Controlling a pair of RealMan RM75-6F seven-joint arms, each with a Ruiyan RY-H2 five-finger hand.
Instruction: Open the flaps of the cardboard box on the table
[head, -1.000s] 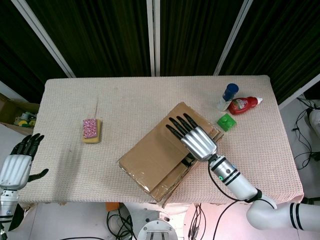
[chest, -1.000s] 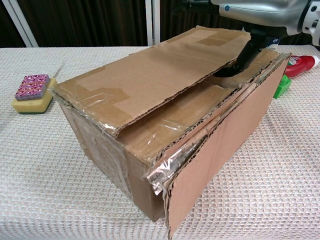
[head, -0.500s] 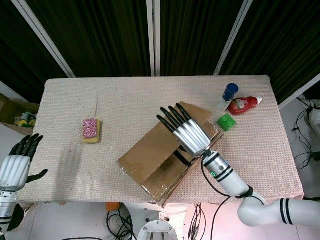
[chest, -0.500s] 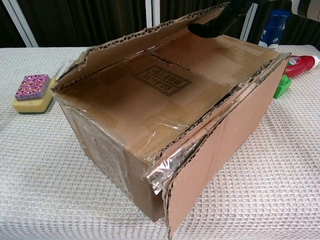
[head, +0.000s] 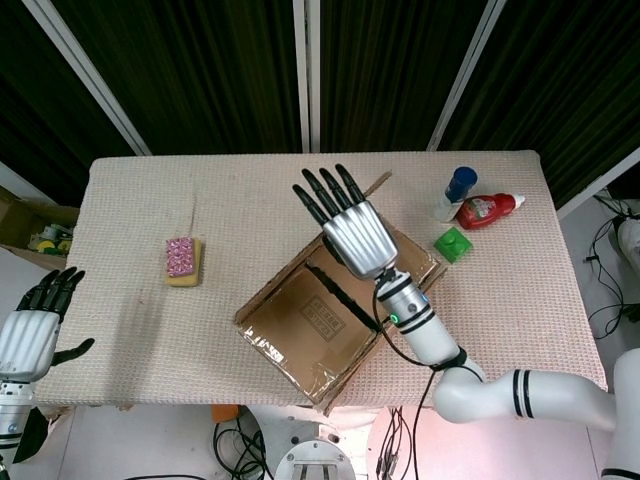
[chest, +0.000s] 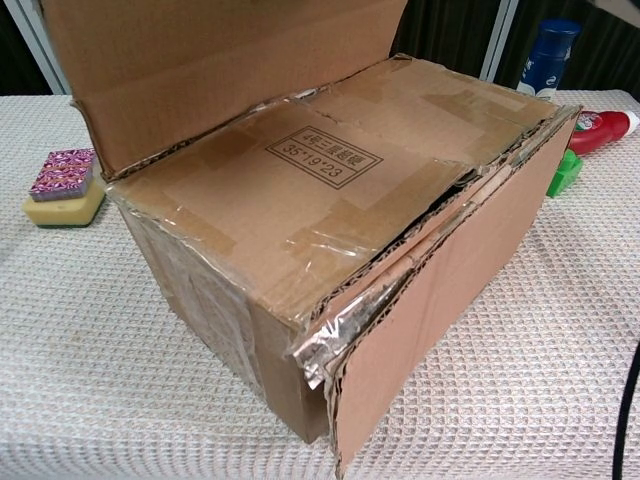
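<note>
The cardboard box lies in the middle of the table. Its far long flap stands upright, and the near long flap hangs down the front side. Two inner flaps still lie flat across the top, one printed with a label. My right hand is above the raised flap with its fingers spread and straight, holding nothing; the chest view does not show it. My left hand hangs off the table's left edge, fingers apart, empty.
A pink-topped yellow sponge lies left of the box. A blue-capped bottle, a red bottle and a green block sit at the right back.
My right hand has risen and swung toward the far side, lifting the far long flap from lying flat over the box to standing upright. The left hand stayed put.
</note>
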